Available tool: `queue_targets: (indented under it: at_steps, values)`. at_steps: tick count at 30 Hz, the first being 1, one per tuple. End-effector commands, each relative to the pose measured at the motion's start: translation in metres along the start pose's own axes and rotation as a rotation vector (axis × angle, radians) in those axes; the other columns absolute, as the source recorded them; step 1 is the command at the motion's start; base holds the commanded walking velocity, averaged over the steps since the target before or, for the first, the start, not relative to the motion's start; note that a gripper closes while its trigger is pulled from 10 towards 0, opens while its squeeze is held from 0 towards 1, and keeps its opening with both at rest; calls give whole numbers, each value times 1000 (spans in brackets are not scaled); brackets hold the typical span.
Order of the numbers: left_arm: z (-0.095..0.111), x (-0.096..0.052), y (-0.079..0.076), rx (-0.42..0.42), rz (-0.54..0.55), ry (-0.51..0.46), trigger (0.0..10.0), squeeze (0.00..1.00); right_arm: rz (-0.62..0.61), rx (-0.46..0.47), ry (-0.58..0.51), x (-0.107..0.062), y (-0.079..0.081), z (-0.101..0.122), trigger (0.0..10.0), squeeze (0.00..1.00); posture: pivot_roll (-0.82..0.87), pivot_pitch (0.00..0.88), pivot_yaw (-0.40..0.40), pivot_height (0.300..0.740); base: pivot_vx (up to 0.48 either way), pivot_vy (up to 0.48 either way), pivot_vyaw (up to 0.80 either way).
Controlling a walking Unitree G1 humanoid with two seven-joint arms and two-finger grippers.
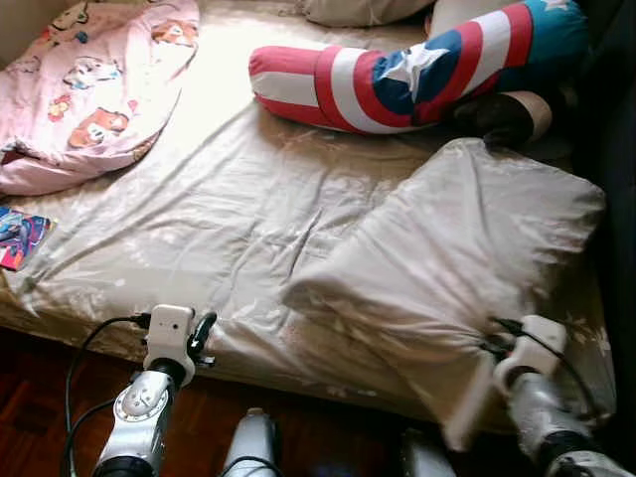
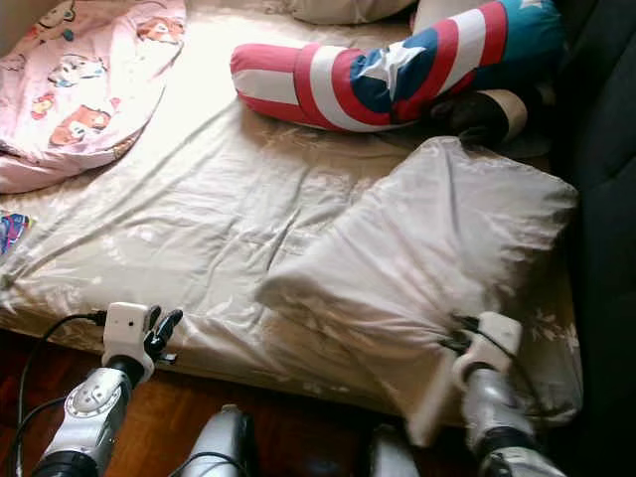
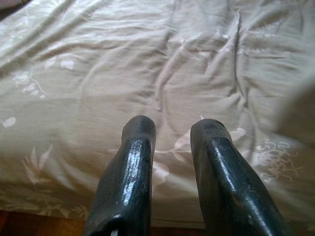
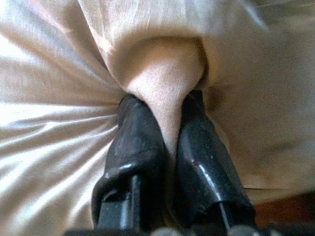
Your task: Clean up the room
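1. Beige sheet (image 1: 229,209) with pale leaf prints covers the bed, and dark wooden floor (image 1: 40,397) shows under the near edge
2. On the right part of the bed lies a large beige pillow (image 1: 457,258), set diagonally, with its near corner hanging over the edge of the mattress
3. The pillow's near right side is pinched by the right gripper (image 4: 165,147); in the right wrist view a fold of the fabric is squeezed tight between the two black fingers (image 4: 138,142)
4. The right arm (image 1: 542,412) reaches up from the lower right, its wrist bent toward the pillow
5. The left gripper (image 3: 172,147) hovers at the near edge of the bed, its fingers parted and holding nothing, and the left arm (image 1: 144,407) stands almost upright from below
6. Behind the pillow lies a long cushion (image 1: 417,70) with red, white and blue rings and a star
7. A pink blanket (image 1: 99,79) with cartoon figures is bunched in the far left corner, and a small colourful book (image 1: 18,238) lies near the left edge
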State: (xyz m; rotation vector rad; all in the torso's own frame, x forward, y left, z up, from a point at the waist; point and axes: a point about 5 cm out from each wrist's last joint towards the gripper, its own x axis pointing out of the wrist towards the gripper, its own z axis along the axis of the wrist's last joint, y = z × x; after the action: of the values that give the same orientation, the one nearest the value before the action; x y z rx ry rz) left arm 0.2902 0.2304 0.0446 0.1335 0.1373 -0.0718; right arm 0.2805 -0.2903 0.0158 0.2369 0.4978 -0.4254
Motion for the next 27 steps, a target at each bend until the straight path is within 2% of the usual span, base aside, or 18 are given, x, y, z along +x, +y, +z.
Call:
queue_targets:
  at_steps: [1, 6, 7, 12, 15, 16, 20, 21, 27]
  values:
    - [-6, -3, 1, -14, 8, 24, 10000, 0, -225, 50, -191, -5, -55, 52, 0, 0, -28, 149, -11, 653, 0, 0, 0]
    - [-8, -3, -1, -16, 1, 27, 10000, 0, -344, 11, -212, -13, -89, 71, 0, 0, -20, 151, -7, 653, 0, 0, 0]
    - [-8, -3, -1, -14, 0, 26, 10000, 0, -383, 8, -218, -17, -101, 77, 0, 0, -18, 153, -4, 653, 0, 0, 0]
    - [-9, -4, 3, -10, 4, 28, 10000, 0, -425, 3, -223, -20, -110, 83, 0, 0, -19, 157, 2, 653, 0, 0, 0]
    - [-9, -4, 4, -5, 2, 32, 10000, 0, -419, -27, -194, -19, -108, 82, 0, 0, -20, 159, 4, 653, 0, 0, 0]
    - [-9, -4, 4, -5, 1, 33, 10000, 0, -411, -47, -197, -18, -105, 82, 10000, 0, -18, 160, 9, 653, 0, 0, 0]
    - [-9, -3, 3, -3, -4, 33, 10000, 0, -337, -51, -268, -14, -90, 89, 10000, 0, -18, 155, 10, 653, 0, 0, 0]
    - [-8, -3, 3, -4, -5, 33, 10000, 0, -305, -56, -302, -13, -83, 92, 10000, 1000, -19, 154, 9, 653, 0, 0, 0]
    - [-7, 0, -1, -11, -10, 27, 10000, 0, -191, -124, -343, -8, -59, 93, 10000, 1000, -18, 148, 3, 653, 0, 0, 0]
